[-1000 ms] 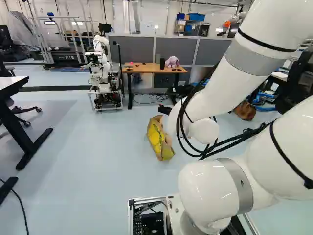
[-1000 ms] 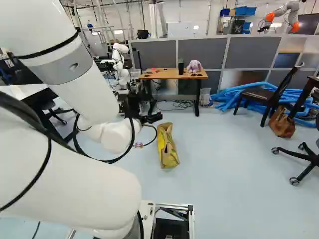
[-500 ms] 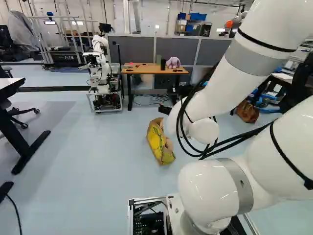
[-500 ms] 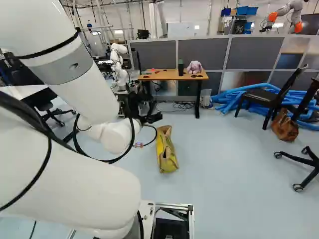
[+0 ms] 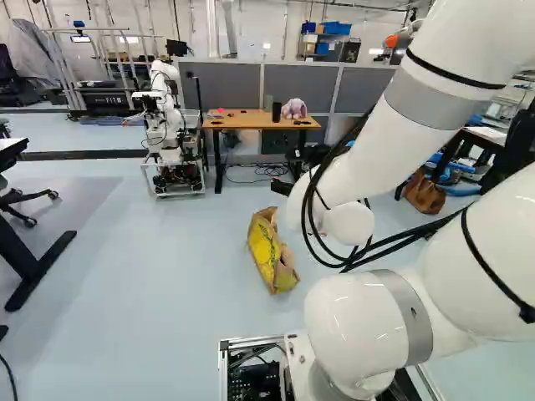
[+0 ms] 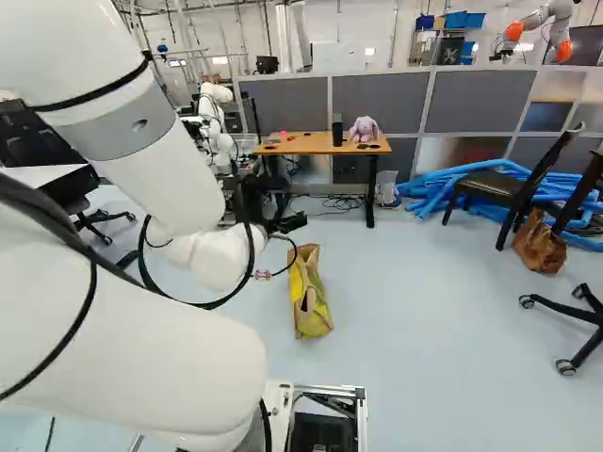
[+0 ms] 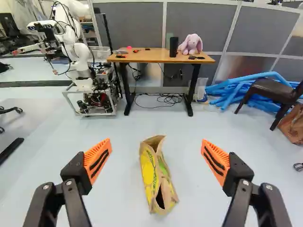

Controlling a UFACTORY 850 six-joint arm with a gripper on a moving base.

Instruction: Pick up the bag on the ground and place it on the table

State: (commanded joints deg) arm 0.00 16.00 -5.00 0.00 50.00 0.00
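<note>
Looking out from my base, I have the bag (image 7: pixel 149 172) on the floor (image 7: pixel 113 146), in front of the table (image 7: pixel 154 57) and apart from it. A plush toy (image 7: pixel 191 45) and a tumbler (image 7: pixel 173 47) stand on the table's right half. Cables (image 7: pixel 170 99) lie beneath it, a partition (image 7: pixel 130 19) runs behind it, another robot (image 7: pixel 80 66) stands left, and tubes (image 7: pixel 232 89) and a chair (image 7: pixel 273 92) are to its right.

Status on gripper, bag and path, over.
Gripper open, nothing held. Yellow and brown bag on the floor ahead, seen between the fingers. Nothing visible blocking the way to it. Table farther off, beyond the bag.
</note>
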